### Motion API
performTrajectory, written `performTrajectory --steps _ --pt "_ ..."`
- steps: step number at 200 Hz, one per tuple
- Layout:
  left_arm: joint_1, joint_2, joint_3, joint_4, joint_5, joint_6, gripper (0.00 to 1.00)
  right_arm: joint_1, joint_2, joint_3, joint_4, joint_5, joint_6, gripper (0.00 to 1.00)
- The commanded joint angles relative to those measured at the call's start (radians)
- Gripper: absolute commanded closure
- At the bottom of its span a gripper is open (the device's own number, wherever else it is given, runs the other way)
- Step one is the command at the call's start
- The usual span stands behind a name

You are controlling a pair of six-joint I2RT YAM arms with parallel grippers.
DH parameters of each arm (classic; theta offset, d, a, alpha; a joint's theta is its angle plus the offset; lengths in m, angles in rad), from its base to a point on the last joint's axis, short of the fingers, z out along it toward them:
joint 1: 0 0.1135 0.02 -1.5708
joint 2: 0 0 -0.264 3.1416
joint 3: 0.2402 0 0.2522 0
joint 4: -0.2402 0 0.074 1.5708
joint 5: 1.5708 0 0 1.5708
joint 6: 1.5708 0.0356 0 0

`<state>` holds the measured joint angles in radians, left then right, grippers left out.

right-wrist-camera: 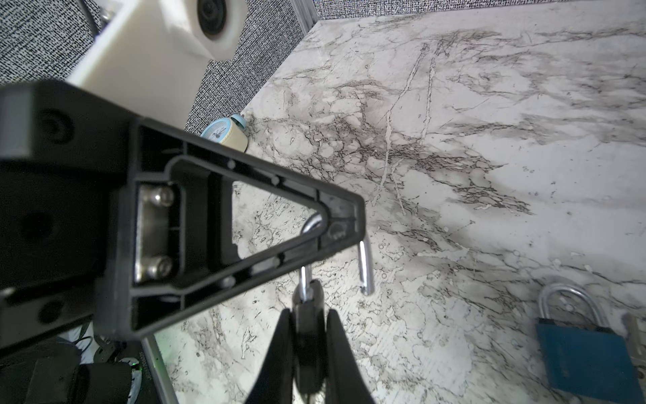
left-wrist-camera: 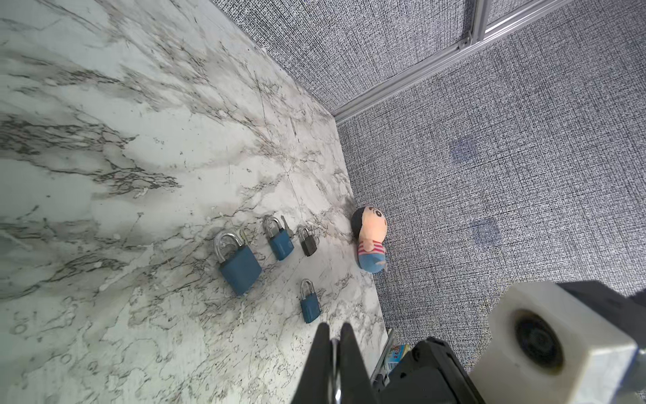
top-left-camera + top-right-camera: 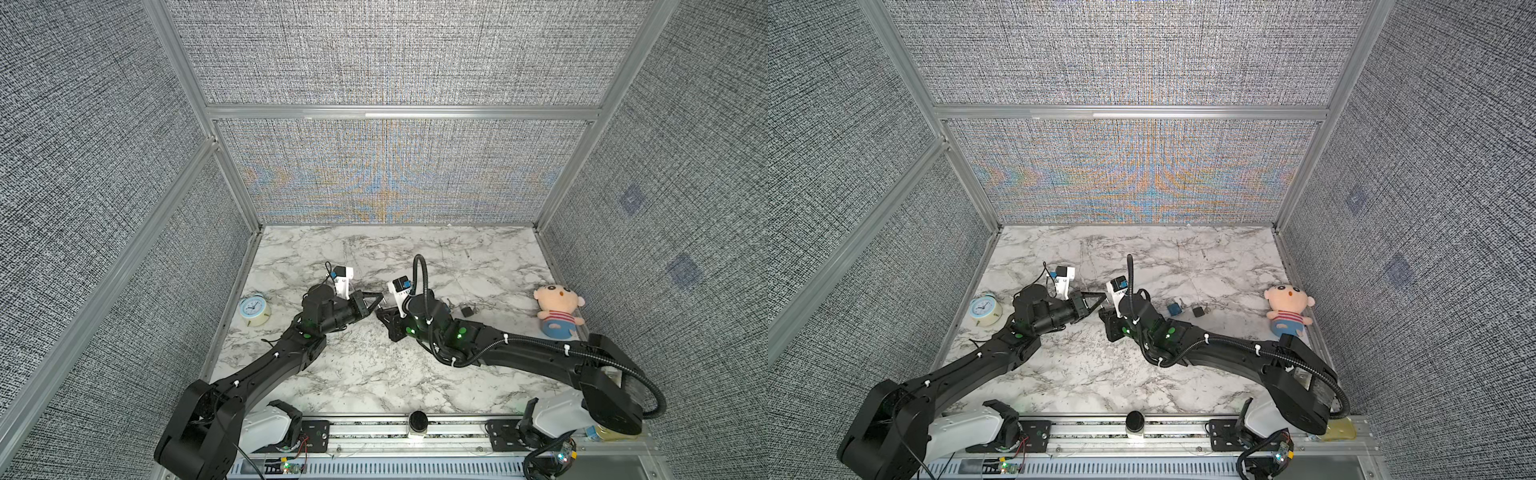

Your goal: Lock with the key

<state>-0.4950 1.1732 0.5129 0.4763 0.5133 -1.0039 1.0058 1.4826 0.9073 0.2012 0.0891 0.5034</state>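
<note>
The right gripper (image 1: 308, 314) pinches the dark body of the held padlock (image 1: 307, 341), seen edge-on between its fingers. The shackle (image 1: 365, 269) stands open, with one leg in the body and the free leg clear of it. The left gripper (image 2: 335, 330) is pressed together on the curve of that shackle. Its own wrist view shows only a sliver of bright metal between the fingers, while the right wrist view shows the whole grip. In both top views the grippers meet tip to tip over the marble table (image 3: 415, 257), and the padlock is hidden between them.

Only the left wrist view shows all four loose padlocks lying flat towards the right wall: a large blue padlock (image 2: 241, 267), a medium blue padlock (image 2: 280, 245), a small grey padlock (image 2: 309, 245) and a small blue padlock (image 2: 310, 307). What looks like a key (image 2: 284, 223) lies just beside the medium one, but I cannot tell whether it fits the held padlock. The top views show two of them at most, past the right arm.

A pale blue alarm clock (image 3: 254, 309) sits near the left wall, its dial figures too small to read. A doll (image 3: 559, 309) in a striped shirt leans by the right wall. A yellowish tub (image 3: 615, 434) shows under the right arm's base, and its contents cannot be made out.
</note>
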Motion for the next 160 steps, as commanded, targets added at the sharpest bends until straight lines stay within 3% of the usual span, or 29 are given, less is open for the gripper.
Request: performTrajectory --steps 1,33,48,72,101,133,160 --pt "0.001 -0.013 -0.004 0.053 0.004 -0.014 1.0 -0.002 -0.007 -0.003 0.011 0.056 0.012 0.99" --pt "0.002 -0.04 0.006 0.001 -0.021 0.024 1.0 -0.003 -0.034 -0.027 0.029 0.036 0.017 1.0" --pt "0.004 -0.067 0.021 -0.062 -0.072 0.053 0.69 -0.015 -0.06 -0.039 0.02 -0.017 0.017 1.0" --pt "0.013 -0.128 0.031 -0.148 -0.16 0.158 0.55 -0.06 -0.101 -0.04 -0.043 -0.152 0.024 1.0" --pt "0.016 -0.184 0.04 -0.22 -0.193 0.278 0.52 -0.126 -0.138 -0.036 -0.11 -0.391 -0.002 1.0" --pt "0.016 -0.234 0.006 -0.137 -0.088 0.337 0.54 -0.2 -0.148 -0.017 -0.181 -0.66 -0.04 1.0" --pt "0.015 -0.238 -0.011 -0.04 0.033 0.333 0.55 -0.246 -0.145 -0.002 -0.21 -0.807 -0.055 1.0"
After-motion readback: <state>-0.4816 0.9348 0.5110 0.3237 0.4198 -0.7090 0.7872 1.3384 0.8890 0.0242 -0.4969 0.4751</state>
